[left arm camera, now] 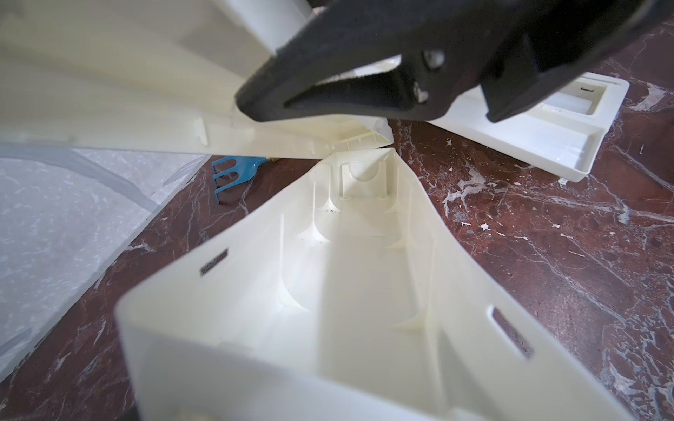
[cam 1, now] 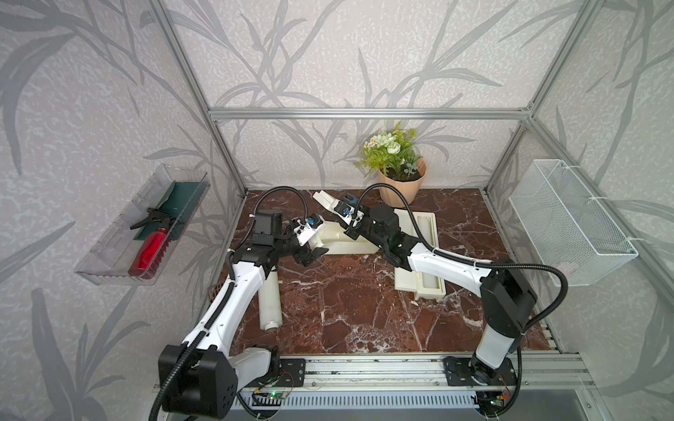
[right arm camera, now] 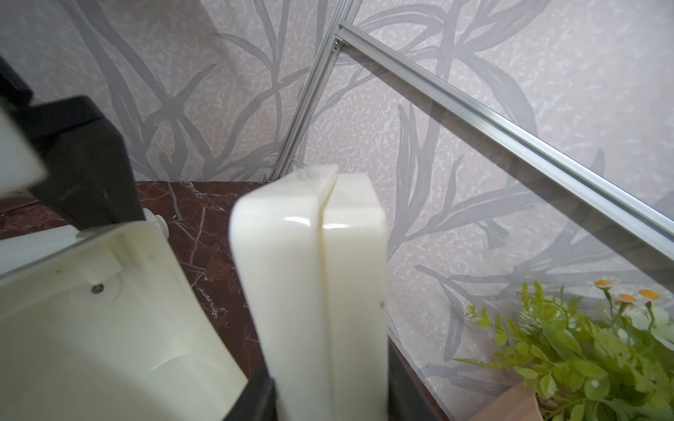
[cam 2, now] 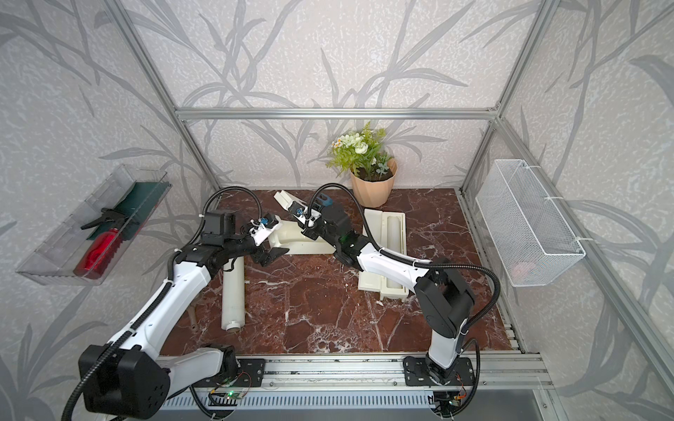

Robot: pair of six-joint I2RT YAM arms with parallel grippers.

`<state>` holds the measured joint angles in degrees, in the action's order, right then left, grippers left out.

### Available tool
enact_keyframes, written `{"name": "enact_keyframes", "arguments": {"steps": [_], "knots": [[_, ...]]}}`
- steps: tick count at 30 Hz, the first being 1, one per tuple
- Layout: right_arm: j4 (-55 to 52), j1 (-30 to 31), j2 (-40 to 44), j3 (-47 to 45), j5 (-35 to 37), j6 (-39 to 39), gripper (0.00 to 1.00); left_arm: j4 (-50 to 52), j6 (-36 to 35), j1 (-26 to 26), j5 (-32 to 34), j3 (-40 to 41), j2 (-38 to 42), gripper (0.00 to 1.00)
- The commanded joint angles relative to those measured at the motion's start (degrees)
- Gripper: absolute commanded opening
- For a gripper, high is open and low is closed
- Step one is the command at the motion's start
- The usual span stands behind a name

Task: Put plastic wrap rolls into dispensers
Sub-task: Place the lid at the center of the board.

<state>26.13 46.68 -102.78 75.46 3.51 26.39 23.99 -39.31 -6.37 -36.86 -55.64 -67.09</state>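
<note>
At ctr-right, 1st dispenser (cam 1: 403, 282) is holding its roll (cam 1: 427, 226). At ctr, right gripper (right arm camera: 328, 404) is clamping lid (right arm camera: 310, 255) of 2nd dispenser (left arm camera: 346, 291), empty; left gripper (cam 1: 312, 256) is holding its base. 2nd roll (cam 1: 270, 302) is lying lower left, unloaded.

Open dispenser (left arm camera: 357, 299) held over marble top (left arm camera: 547, 255), lid (left arm camera: 120, 109) raised; 2nd dispenser (left arm camera: 525, 145) nr it.
</note>
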Motion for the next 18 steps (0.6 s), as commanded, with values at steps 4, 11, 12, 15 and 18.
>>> {"name": "enact_keyframes", "arguments": {"steps": [4,11,12,15,18], "knots": [[1.4,0.3,-2.2,3.0,8.1,-0.1,0.31,-0.5,0.1,2.1,3.1,1.1,2.6,0.0],[3.4,0.3,-2.1,4.2,8.2,3.0,0.32,-1.5,0.1,4.4,8.1,2.5,2.6,0.0],[3.9,0.3,-1.8,3.9,8.3,3.4,0.32,-1.6,0.1,4.8,9.2,2.6,2.3,0.0],[6.3,0.3,-0.7,2.6,8.2,4.3,0.32,-2.9,0.5,6.6,10.1,2.9,1.7,0.0],[5.8,0.2,-0.2,2.8,9.2,5.4,0.32,-4.4,0.7,8.8,8.2,3.7,1.6,0.0]]}}
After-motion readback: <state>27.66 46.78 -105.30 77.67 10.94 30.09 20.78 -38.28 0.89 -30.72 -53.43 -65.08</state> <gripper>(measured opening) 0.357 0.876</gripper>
